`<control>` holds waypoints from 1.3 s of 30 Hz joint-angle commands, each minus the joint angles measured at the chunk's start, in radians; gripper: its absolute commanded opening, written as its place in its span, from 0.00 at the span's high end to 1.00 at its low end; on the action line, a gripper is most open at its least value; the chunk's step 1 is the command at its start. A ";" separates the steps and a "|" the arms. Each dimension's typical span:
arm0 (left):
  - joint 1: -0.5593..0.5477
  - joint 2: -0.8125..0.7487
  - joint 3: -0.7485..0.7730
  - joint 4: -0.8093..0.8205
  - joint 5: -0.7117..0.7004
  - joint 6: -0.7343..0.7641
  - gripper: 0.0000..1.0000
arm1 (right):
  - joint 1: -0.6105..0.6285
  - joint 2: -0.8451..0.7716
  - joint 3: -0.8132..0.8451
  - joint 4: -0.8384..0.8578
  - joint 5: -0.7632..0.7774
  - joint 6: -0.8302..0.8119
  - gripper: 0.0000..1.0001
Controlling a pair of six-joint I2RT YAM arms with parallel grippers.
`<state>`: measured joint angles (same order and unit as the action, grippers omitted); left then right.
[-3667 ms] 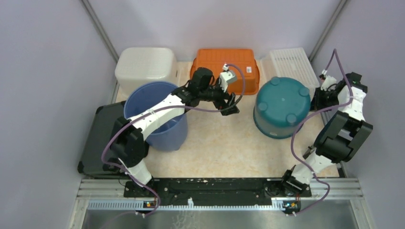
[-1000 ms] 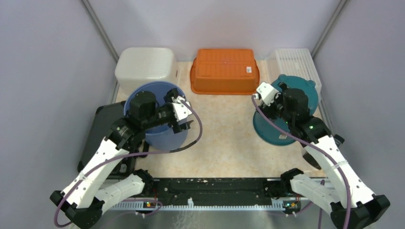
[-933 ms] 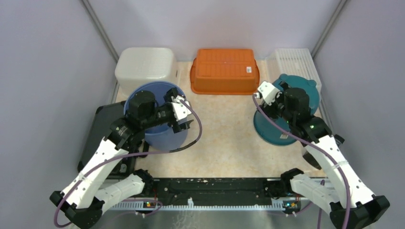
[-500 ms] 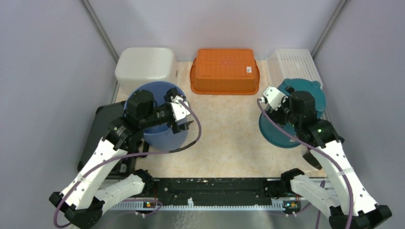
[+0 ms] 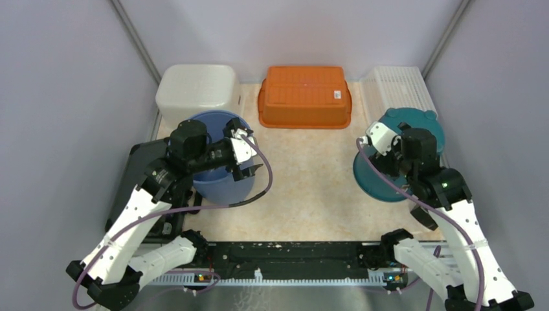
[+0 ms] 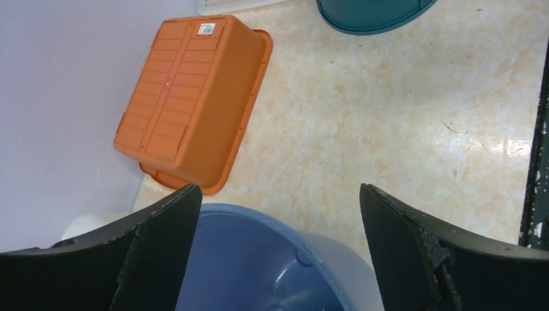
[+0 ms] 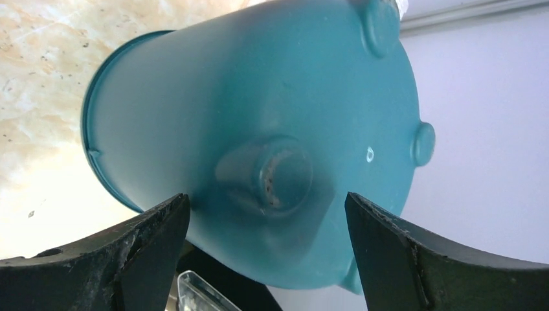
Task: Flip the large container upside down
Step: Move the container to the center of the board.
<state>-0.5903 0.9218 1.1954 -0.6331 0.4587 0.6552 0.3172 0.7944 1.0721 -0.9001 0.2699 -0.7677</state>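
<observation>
Two buckets stand on the counter (image 5: 304, 184). The blue bucket (image 5: 226, 188), mouth up, is at the left, just in front of a white tub (image 5: 197, 91). The left tool (image 5: 251, 170) hangs over its right rim with fingers spread wide, gripping nothing. At the right, a teal bucket (image 5: 417, 120) shows its footed base upward. The right tool (image 7: 267, 202) is close against its side with jaws apart; whether they touch it I cannot tell. An orange bin (image 5: 304, 97) lies bottom-up at the back centre, with a white lattice basket (image 5: 398, 87) in the back right corner. A black case (image 5: 136, 188) lies at the left edge, beside the blue bucket.
</observation>
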 commanded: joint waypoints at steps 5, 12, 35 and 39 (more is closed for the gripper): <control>0.004 0.033 0.068 0.022 0.009 -0.014 0.01 | -0.009 -0.014 0.042 -0.045 0.101 -0.016 0.11; -0.005 0.118 0.188 0.050 -0.093 -0.079 0.01 | -0.024 -0.001 0.060 -0.085 0.143 -0.013 0.11; -0.008 0.065 0.350 -0.467 0.003 0.178 0.01 | -0.069 0.016 0.408 -0.119 -0.330 0.029 0.07; -0.008 0.060 0.319 -0.508 -0.084 0.189 0.01 | -0.068 0.068 0.418 -0.032 -0.527 0.063 0.07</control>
<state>-0.5968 0.9867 1.5295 -1.0595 0.4030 0.7986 0.2523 0.8024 1.4803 -1.0176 0.0223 -0.7498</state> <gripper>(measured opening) 0.989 0.925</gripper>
